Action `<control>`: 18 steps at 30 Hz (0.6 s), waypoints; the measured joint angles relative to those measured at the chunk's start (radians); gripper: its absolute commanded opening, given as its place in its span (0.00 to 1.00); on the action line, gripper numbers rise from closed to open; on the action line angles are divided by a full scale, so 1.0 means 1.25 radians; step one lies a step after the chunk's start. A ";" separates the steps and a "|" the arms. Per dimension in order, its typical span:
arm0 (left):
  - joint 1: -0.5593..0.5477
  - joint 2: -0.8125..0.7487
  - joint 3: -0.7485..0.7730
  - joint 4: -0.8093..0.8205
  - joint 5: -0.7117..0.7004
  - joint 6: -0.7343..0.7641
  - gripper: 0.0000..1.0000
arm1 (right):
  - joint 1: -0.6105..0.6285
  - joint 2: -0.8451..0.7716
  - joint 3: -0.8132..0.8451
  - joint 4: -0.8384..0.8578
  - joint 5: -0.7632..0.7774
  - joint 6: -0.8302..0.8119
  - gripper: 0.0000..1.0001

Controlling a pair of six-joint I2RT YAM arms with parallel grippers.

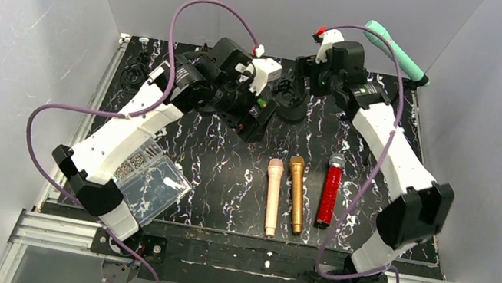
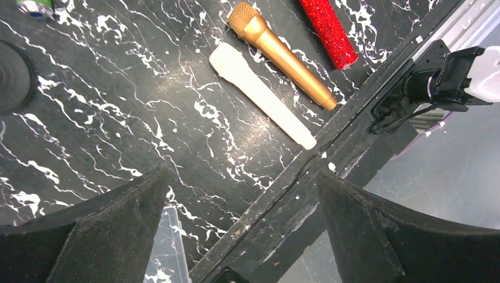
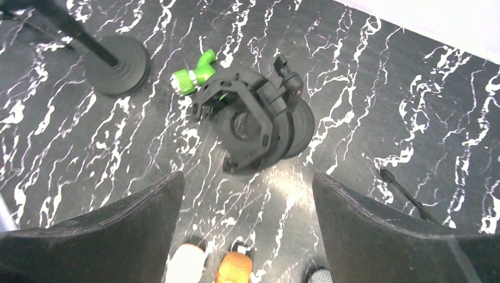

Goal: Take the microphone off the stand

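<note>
Right hand (image 3: 244,180) is hanging wide open, nothing between its fingers, looking straight down on an empty black clip stand on a round base (image 3: 253,124), with a bright green knob (image 3: 191,76) sitting at its side. Left hand (image 2: 242,174) is likewise standing wide open and empty, hovering over the black white-veined marble desk (image 2: 118,118). Farther out, a mint-green microphone with a black tail (image 1: 395,48) is sitting raised and tilted at the far right corner, behind the right arm and apart from both hands. Its support is hidden.

Judging the step as approach, the grasp not yet made. The next move is calling for the right hand reaching rearward to that shaft, closing on it and lifting along its axis. The body is looking smooth, slim and tapered, so likely slipping under a light pinch
</note>
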 measured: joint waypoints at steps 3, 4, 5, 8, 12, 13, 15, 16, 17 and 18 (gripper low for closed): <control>0.002 0.000 0.017 -0.003 -0.007 0.018 0.98 | 0.009 -0.087 -0.049 -0.005 -0.006 -0.027 0.88; 0.002 0.000 0.027 -0.004 -0.011 0.027 0.98 | 0.013 -0.124 -0.067 -0.004 -0.010 -0.041 0.88; 0.003 0.000 0.036 -0.005 -0.016 0.036 0.98 | 0.016 -0.164 -0.086 -0.005 -0.016 -0.056 0.88; 0.004 -0.006 0.053 -0.005 -0.033 0.071 0.98 | 0.022 -0.280 -0.131 -0.007 -0.027 -0.104 0.87; 0.004 -0.016 0.058 -0.009 -0.058 0.114 0.98 | 0.006 -0.392 -0.136 -0.020 -0.034 -0.158 0.87; 0.004 -0.017 0.058 -0.011 -0.063 0.123 0.98 | -0.007 -0.410 -0.135 -0.023 -0.036 -0.168 0.87; 0.004 -0.017 0.058 -0.014 -0.072 0.136 0.98 | -0.032 -0.429 -0.132 -0.027 -0.036 -0.185 0.87; 0.004 -0.017 0.058 -0.017 -0.077 0.143 0.98 | -0.044 -0.432 -0.128 -0.032 -0.031 -0.198 0.87; 0.004 -0.017 0.058 -0.020 -0.080 0.150 0.98 | -0.053 -0.433 -0.123 -0.037 -0.022 -0.212 0.87; 0.004 -0.017 0.058 -0.022 -0.082 0.156 0.98 | -0.061 -0.432 -0.118 -0.042 -0.014 -0.228 0.87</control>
